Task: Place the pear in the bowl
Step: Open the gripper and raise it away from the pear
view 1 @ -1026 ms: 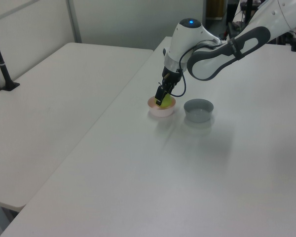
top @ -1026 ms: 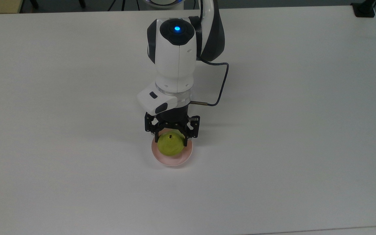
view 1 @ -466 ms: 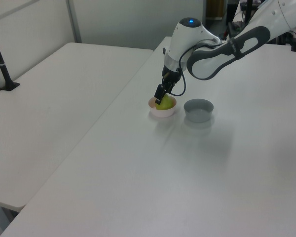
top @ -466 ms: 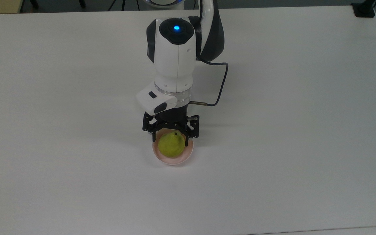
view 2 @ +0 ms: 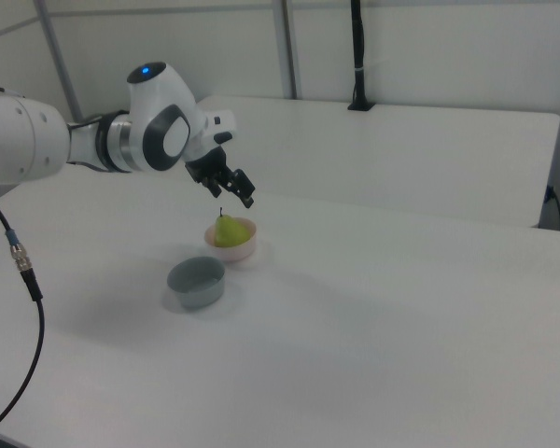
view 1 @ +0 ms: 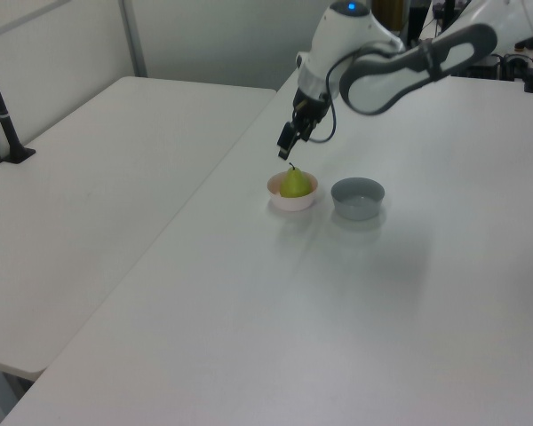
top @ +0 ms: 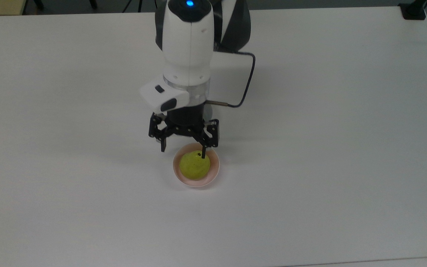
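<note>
The yellow-green pear [top: 195, 165] [view 1: 294, 184] [view 2: 228, 231] sits upright inside the pale pink bowl [top: 214, 171] [view 1: 276, 194] [view 2: 247, 250] on the white table. My gripper [top: 183, 149] [view 1: 290, 145] [view 2: 233, 194] hangs open just above the pear, its black fingers spread and holding nothing. In the top view one fingertip [top: 203, 153] lies over the pear's stem end.
A grey straight-sided bowl [view 1: 358, 197] [view 2: 196, 282] stands beside the pink one, to its right in the left view. A black cable [top: 248, 79] loops from the wrist. A second white table [view 1: 89, 177] adjoins this one; a black post [view 1: 2, 115] is clamped to it.
My gripper has let go of the pear, opened wide and risen above the bowl. The pear now rests in the bowl on its own.
</note>
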